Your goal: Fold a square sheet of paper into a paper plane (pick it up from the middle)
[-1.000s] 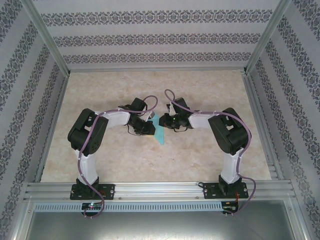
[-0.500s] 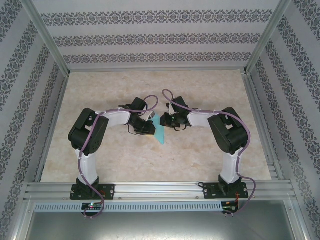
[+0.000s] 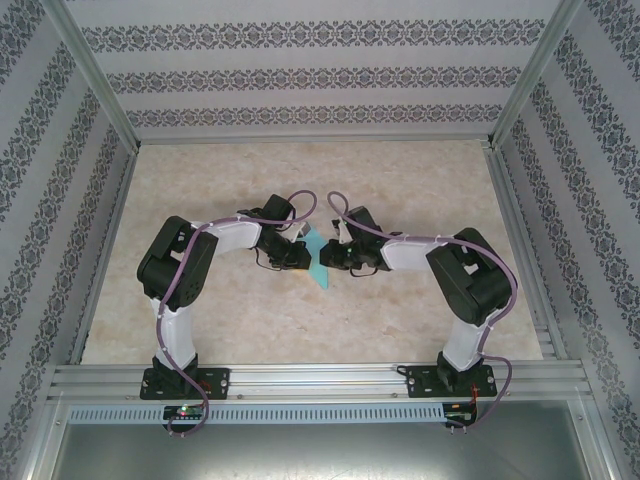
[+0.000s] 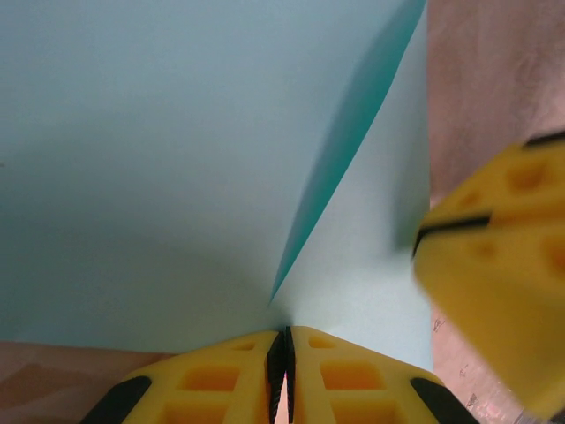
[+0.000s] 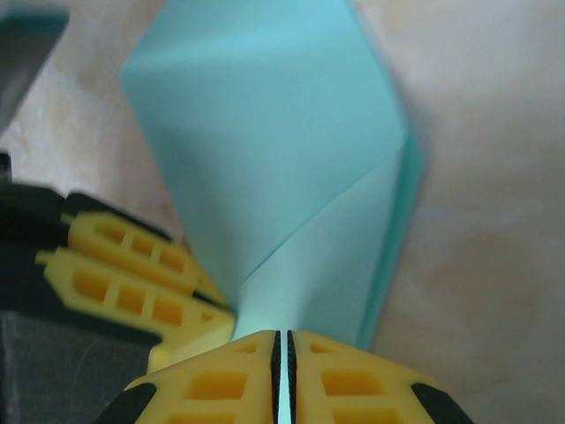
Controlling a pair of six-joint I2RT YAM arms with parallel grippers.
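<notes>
In the middle of the table (image 3: 200, 320), the half-folded sheet of paper (image 3: 320, 272) is held. It is pressed to the table by the left gripper (image 4: 284, 340); the right gripper (image 5: 283, 340) does not grip it.

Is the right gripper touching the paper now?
Not touching. In the right wrist view the right gripper has its jaws nearly shut above the paper, teal showing between them.
</notes>
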